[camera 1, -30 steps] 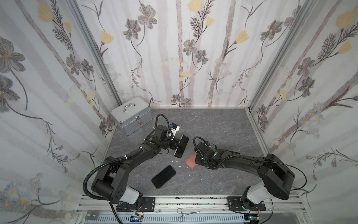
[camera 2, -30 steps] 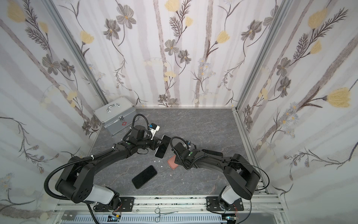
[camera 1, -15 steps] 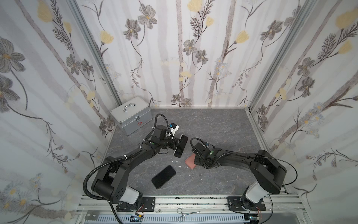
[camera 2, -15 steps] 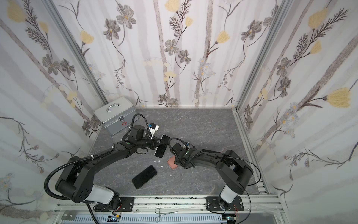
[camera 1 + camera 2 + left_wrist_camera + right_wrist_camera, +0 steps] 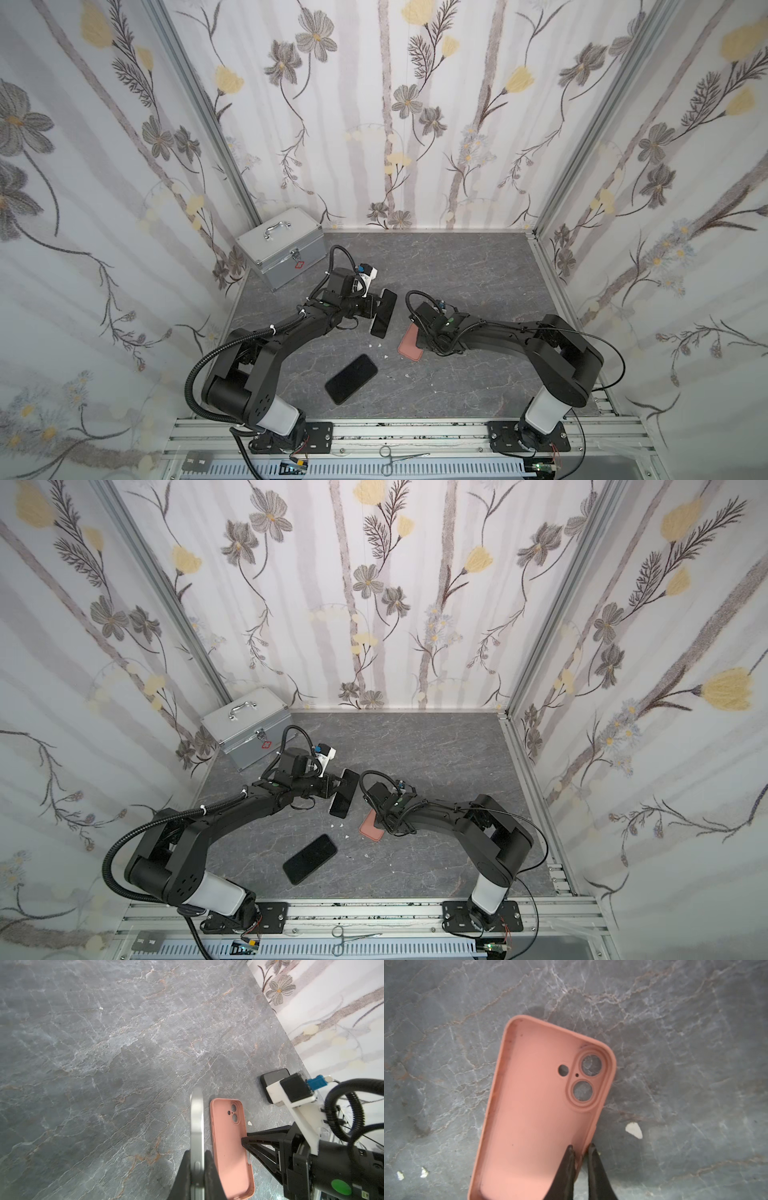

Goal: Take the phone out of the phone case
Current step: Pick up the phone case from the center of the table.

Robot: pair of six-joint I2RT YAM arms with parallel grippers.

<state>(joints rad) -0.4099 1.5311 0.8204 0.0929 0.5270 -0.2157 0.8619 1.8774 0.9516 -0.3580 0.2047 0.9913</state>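
Note:
The phone [image 5: 383,312] [image 5: 344,792] is out of the case and held on edge above the table, its silver side [image 5: 197,1118] toward the left wrist camera. My left gripper [image 5: 197,1152] [image 5: 372,309] is shut on it by one long side. The empty pink phone case [image 5: 409,345] [image 5: 371,829] [image 5: 228,1147] [image 5: 537,1105] lies open side up on the grey table beside the phone. My right gripper [image 5: 581,1146] [image 5: 243,1140] is closing on the case's long side wall, one finger inside the case and one outside.
A second black phone [image 5: 351,378] [image 5: 309,859] lies flat near the front of the table. A silver metal box [image 5: 282,245] stands at the back left corner. Small white scraps [image 5: 634,1130] lie around the case. Forceps [image 5: 399,459] rest on the front rail.
The right gripper's jaws are closing onto the case's side wall, and the right arm has folded in closer. The left arm and the phone have moved slightly left and down.

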